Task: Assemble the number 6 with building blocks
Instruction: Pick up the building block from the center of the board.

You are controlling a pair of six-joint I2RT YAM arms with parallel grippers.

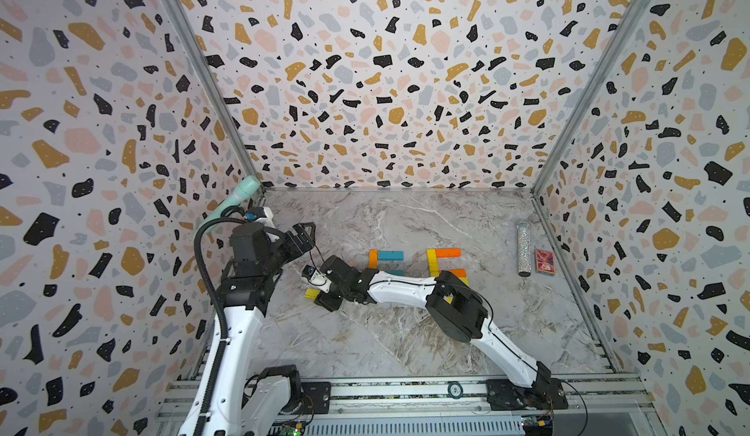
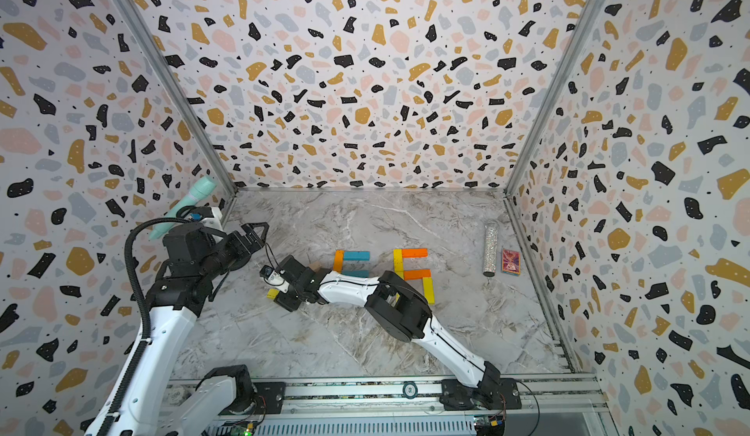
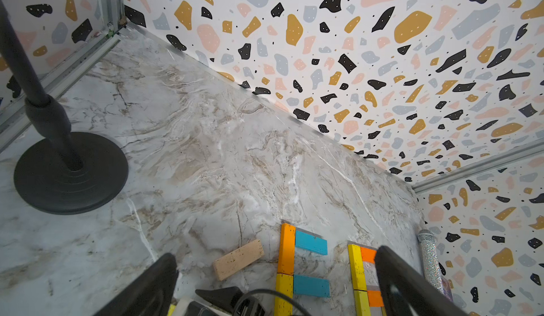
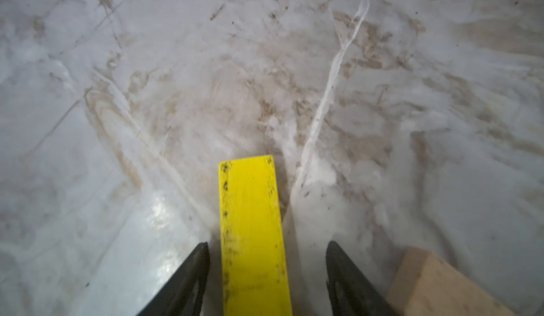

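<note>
- The right gripper (image 4: 266, 245) is low over the marble table (image 1: 365, 340). Its jaws stand apart on both sides of a flat yellow plank (image 4: 251, 226) and do not press it.
- Just beside it lies a pale wooden plank (image 3: 238, 258).
- Behind are two unfinished shapes: an orange-and-teal figure (image 3: 287, 251) and a yellow-and-orange figure (image 2: 414, 253).
- The left gripper (image 1: 303, 237) hangs above the table, jaws spread wide, holding nothing.
- Far right lie a glittery microphone (image 1: 524, 253) and a red card box (image 1: 544, 262).
</note>
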